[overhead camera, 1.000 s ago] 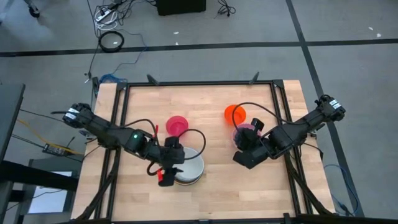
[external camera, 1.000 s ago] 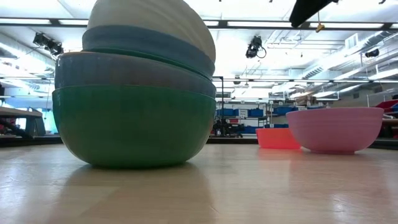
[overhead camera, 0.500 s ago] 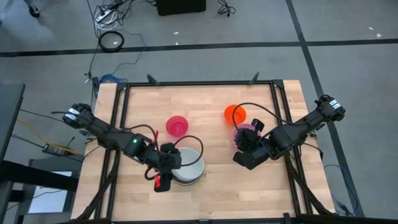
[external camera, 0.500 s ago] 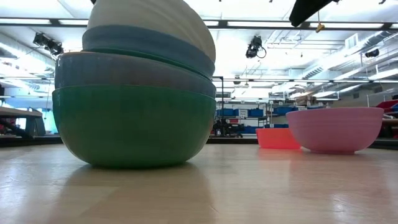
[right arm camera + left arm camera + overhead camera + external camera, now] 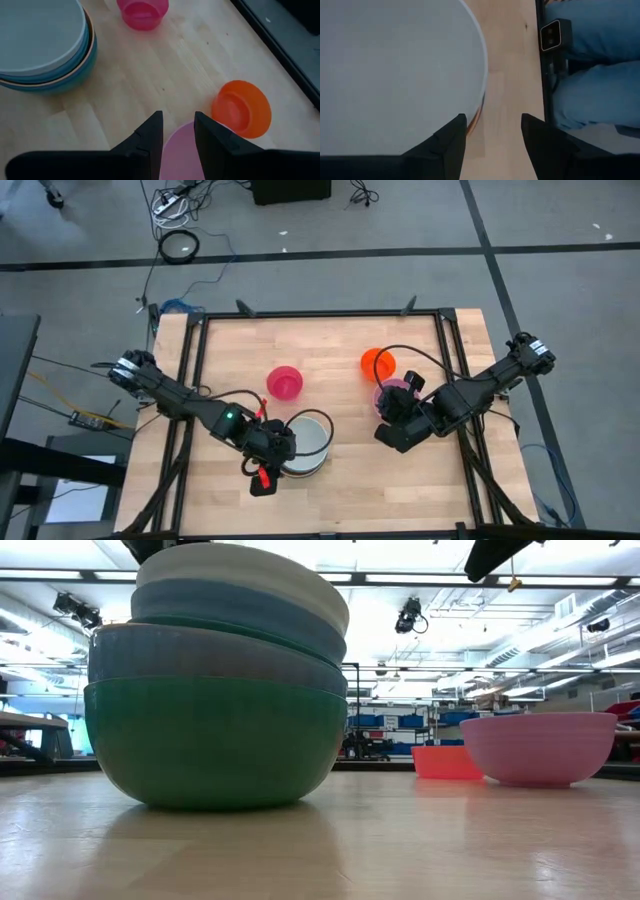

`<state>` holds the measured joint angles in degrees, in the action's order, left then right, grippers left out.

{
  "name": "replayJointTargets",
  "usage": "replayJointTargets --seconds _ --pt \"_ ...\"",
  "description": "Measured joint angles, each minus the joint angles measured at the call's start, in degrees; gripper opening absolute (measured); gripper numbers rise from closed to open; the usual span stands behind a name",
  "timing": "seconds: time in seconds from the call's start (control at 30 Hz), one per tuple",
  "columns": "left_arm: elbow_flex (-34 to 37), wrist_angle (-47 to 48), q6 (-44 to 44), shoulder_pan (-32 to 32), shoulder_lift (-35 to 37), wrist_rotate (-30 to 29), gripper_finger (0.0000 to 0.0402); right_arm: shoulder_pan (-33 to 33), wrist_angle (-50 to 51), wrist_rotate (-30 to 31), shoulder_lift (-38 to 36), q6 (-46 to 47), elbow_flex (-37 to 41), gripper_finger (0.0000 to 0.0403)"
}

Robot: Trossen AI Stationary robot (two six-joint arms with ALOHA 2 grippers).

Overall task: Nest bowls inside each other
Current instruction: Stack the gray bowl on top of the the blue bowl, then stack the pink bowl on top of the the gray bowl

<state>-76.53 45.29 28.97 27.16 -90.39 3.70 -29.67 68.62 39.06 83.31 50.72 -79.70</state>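
Note:
Several bowls sit nested in a stack [image 5: 215,740] near the table's front, left of the middle, with a white bowl [image 5: 308,436] on top, sitting almost level. My left gripper [image 5: 492,125] is open at the white bowl's near rim. One finger is above the bowl's inside and the other is outside, above the wood. A pink bowl [image 5: 540,745] rests on its base at the right. My right gripper [image 5: 178,122] hangs open above it without touching. An orange bowl [image 5: 378,363] and a small red bowl [image 5: 284,382] stand farther back. My left gripper straddles the white bowl's near rim [image 5: 481,107], coming from above and slanting down. Bare wood shows between the rim and the outer finger [image 5: 535,140]. Whether the inner finger [image 5: 451,142] touches the bowl's wall, I cannot tell.
A person's legs in blue jeans [image 5: 590,75] are just beyond the table's near edge, beside a small camera box [image 5: 555,35]. Black frame rails [image 5: 192,380] run along the table's sides. Bare wood [image 5: 340,490] lies between the stack and the pink bowl.
My left gripper has gone down and toward the table's near edge, turning a little. The white bowl stood steeply tilted on the stack and has now sunk almost level into it.

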Motion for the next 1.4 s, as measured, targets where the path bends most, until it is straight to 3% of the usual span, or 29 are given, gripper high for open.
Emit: replayJointTargets --seconds 0.23,0.4,0.5,0.63,0.87,1.03,1.2,1.4 --pt "-0.07 -0.18 -0.82 0.01 1.58 -1.62 0.0198 0.04 2.53 -0.03 -0.02 1.80 0.70 0.0098" --pt "-0.13 3.60 -2.08 -0.04 5.68 -13.24 0.0198 2.45 5.51 -9.73 -0.02 6.16 7.32 0.0098" --pt "-0.17 9.67 -1.52 -0.06 8.19 -20.72 0.0198 2.84 -0.81 -12.67 0.00 5.51 12.40 0.0102" --pt "-0.17 16.62 1.21 -0.07 10.19 -25.18 0.0198 3.42 -7.35 -14.73 -0.02 4.82 16.23 0.0120" --pt "-0.17 21.11 3.02 0.02 11.07 -26.85 0.0198 6.82 -8.67 -18.27 -0.04 6.06 18.17 0.0184" --pt "-0.17 21.75 3.11 0.02 11.06 -27.90 0.0198 8.82 -12.88 -24.14 -0.04 4.74 18.43 0.0225" --pt "-0.17 21.95 3.19 0.00 11.06 -28.74 0.0198 9.78 -13.35 -25.25 -0.04 6.21 18.43 0.0230" --pt "-0.17 21.99 2.96 0.00 11.06 -28.81 0.0198 11.91 -13.42 -30.89 -0.03 11.69 18.43 0.0214"
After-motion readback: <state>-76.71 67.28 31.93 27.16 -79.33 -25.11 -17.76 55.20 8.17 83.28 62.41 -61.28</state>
